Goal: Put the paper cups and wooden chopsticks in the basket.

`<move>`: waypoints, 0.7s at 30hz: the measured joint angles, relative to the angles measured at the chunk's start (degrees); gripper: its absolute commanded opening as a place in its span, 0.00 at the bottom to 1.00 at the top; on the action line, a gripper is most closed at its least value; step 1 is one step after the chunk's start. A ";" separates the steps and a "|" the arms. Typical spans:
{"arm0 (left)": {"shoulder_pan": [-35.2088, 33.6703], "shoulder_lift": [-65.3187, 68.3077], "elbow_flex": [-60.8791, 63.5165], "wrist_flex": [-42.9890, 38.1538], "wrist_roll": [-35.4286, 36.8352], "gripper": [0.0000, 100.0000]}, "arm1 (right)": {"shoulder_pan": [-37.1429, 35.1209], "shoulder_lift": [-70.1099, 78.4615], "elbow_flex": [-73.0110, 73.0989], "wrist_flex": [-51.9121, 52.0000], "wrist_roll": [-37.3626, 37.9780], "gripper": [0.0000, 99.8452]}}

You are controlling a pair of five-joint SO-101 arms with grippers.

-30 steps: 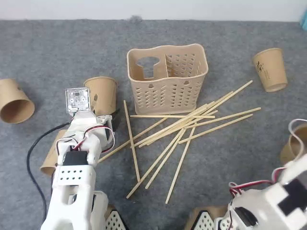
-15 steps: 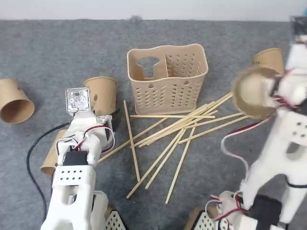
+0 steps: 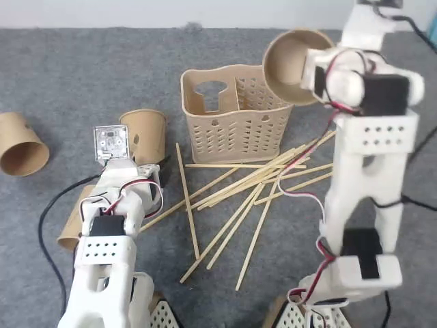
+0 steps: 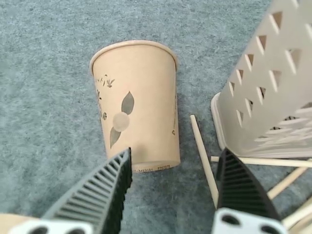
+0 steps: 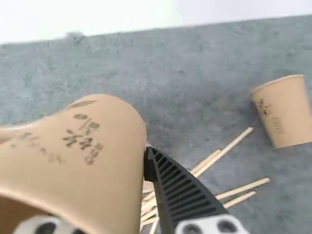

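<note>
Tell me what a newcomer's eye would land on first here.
The right gripper holds a paper cup raised by the basket's right rear corner, its mouth facing the high camera. In front of the basket, wooden chopsticks lie fanned out. The left gripper is open at a second cup.

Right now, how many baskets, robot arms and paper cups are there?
Basket: 1
Robot arms: 2 (left arm, right arm)
Paper cups: 5 (held cup, cup beside the basket, far-left cup, cup under the left arm, cup beyond the chopsticks)
Total: 8
The chopsticks are too tangled to count.
</note>
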 measured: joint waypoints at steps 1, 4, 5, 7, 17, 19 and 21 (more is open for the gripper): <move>0.00 0.00 0.00 0.00 -0.18 0.27 | -0.62 1.23 -0.62 0.00 -0.26 0.01; 0.00 0.00 0.00 0.00 -0.26 0.27 | -2.99 4.75 -1.05 -0.09 -0.44 0.01; 0.00 0.00 0.00 0.00 -0.26 0.27 | -3.69 5.89 -1.23 -0.09 -0.44 0.01; 0.00 0.00 0.00 0.00 -0.26 0.27 | -4.22 7.82 -1.32 -0.09 -0.44 0.01; 0.00 0.00 0.00 0.00 -0.26 0.27 | -4.04 12.04 -1.32 0.70 -0.44 0.24; -0.09 0.00 0.00 0.00 -0.26 0.27 | -3.78 12.04 -1.41 0.97 -0.44 0.28; -0.09 0.00 0.00 0.00 -0.26 0.27 | -3.69 12.04 -1.93 1.32 -0.44 0.29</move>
